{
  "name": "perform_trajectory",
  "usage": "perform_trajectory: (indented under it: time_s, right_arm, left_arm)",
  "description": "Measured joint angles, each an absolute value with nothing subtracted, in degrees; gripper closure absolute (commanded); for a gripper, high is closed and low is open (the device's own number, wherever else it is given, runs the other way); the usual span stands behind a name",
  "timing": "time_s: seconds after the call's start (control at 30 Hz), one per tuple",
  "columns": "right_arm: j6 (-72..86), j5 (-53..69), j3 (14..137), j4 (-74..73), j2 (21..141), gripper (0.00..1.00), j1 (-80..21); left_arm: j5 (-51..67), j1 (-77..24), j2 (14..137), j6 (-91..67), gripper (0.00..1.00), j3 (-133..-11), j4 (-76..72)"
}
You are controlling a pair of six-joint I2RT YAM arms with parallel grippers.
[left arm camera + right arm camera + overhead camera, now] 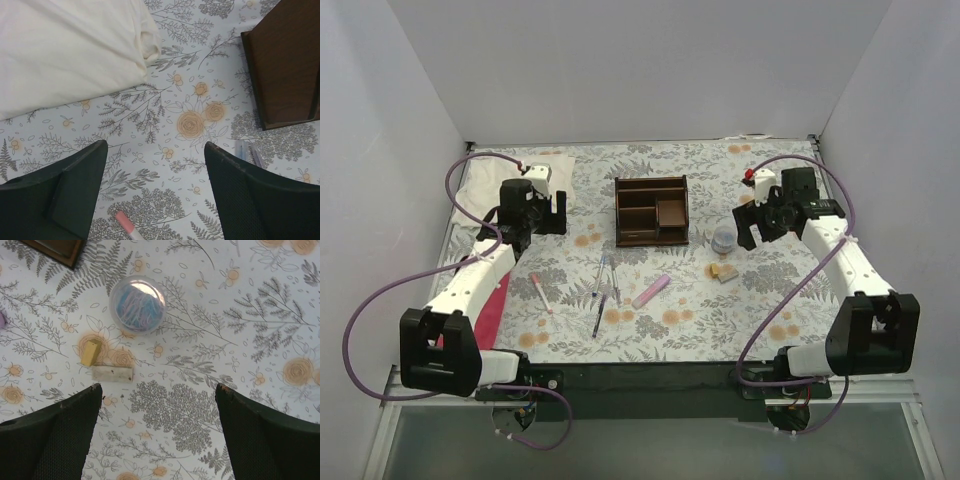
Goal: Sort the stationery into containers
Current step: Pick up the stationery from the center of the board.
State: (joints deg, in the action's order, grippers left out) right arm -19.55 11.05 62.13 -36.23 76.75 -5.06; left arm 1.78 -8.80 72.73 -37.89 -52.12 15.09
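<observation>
The dark brown wooden organiser (652, 210) stands at mid-back; its corner shows in the left wrist view (285, 65). In front of it lie blue and purple pens (603, 290), a pink-and-white pen (540, 292) and a pale pink bar (651, 291). A bluish round cup (724, 238) (137, 304) and tan blocks (723, 271) (90, 352) lie right of the organiser. My left gripper (542, 212) is open and empty above the cloth, left of the organiser. My right gripper (752, 222) is open and empty just right of the cup.
A white folded cloth (515, 180) (65, 50) lies at the back left. A flat magenta object (492, 305) lies under the left arm. White walls close in the floral table on three sides.
</observation>
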Motion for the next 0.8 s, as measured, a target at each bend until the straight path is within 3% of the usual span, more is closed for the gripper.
perform_trajectory:
  time_s: [0.37,0.8]
  right_arm:
    - [-32.53,24.58,68.73,-34.46,90.45,0.02,-7.97]
    - [-37.78,22.57,78.54,-39.09,105.45,0.05,-12.34]
  left_arm:
    - [-0.95,-8.80,75.05,-35.97,0.21,-52.10,14.06]
    - [-2.22,-8.80,74.43,-34.54,0.20,-52.10,14.13]
